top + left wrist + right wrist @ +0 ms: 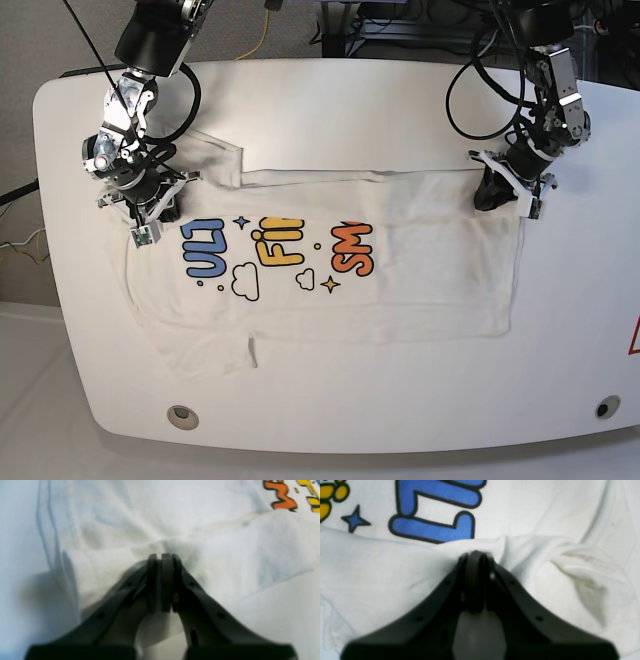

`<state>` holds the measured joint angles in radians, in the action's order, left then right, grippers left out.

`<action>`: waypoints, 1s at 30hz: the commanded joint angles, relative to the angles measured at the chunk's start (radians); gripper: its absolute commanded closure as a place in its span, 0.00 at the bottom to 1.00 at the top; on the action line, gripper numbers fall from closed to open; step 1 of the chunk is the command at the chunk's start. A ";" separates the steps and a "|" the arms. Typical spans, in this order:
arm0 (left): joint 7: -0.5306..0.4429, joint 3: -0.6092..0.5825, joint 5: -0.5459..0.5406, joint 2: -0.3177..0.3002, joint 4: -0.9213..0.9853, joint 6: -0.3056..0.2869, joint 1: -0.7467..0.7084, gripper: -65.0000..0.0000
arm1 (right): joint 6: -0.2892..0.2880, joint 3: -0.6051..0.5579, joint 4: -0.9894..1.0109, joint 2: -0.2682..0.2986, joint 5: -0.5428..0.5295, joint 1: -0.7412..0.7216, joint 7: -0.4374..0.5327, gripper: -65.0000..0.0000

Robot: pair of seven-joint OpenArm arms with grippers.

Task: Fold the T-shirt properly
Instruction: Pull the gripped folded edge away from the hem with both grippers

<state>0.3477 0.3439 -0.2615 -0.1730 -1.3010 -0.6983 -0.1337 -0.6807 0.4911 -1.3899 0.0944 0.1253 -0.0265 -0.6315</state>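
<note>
**Mid-fold: both tools pinching the shirt's far edge**

Right now we see the T-shirt (pixel 330 270) spread across the white table (pixel 330 110), its print facing up, with a band along the far side already doubled over toward the lettering. Our left tool (pixel 162 557) is clenched tight on a bunched ridge of white cloth at one end of that band; the wrist view shows its jaws pressed together with fabric gathered at the tips. Our right tool (pixel 476 555) is clamped the same way at the other end, just beside the blue letters. So we judge the lengthwise fold is under way. Next, we reckon, both arms must carry the pinched edge together across the print, keeping it level and taut, so the layer lands flat without wrinkles.
</note>
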 commanded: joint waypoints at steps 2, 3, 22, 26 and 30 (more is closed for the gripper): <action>0.077 -0.003 0.047 -0.003 0.001 0.000 -0.033 0.95 | -0.017 -0.001 0.024 -0.005 0.092 0.058 -0.164 0.92; 0.077 -0.003 0.047 -0.003 0.001 0.000 -0.039 0.95 | -0.017 -0.001 0.024 -0.005 0.092 0.063 -0.164 0.92; 0.077 -0.003 0.047 -0.004 0.001 0.000 -0.140 0.95 | -0.017 -0.001 -0.062 -0.009 0.092 0.164 -0.166 0.92; 0.077 -0.003 0.047 -0.004 -0.001 0.000 -0.169 0.95 | -0.017 0.001 -0.061 -0.008 0.092 0.170 -0.166 0.92; 0.077 -0.003 0.047 -0.006 -0.001 0.000 -0.194 0.95 | -0.017 0.001 -0.062 -0.006 0.092 0.188 -0.166 0.92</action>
<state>0.2531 0.3458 -0.3492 -0.1734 -1.3197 -0.7235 -0.2832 -0.6804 0.4919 -1.4799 0.0917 0.0875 0.1081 -0.5880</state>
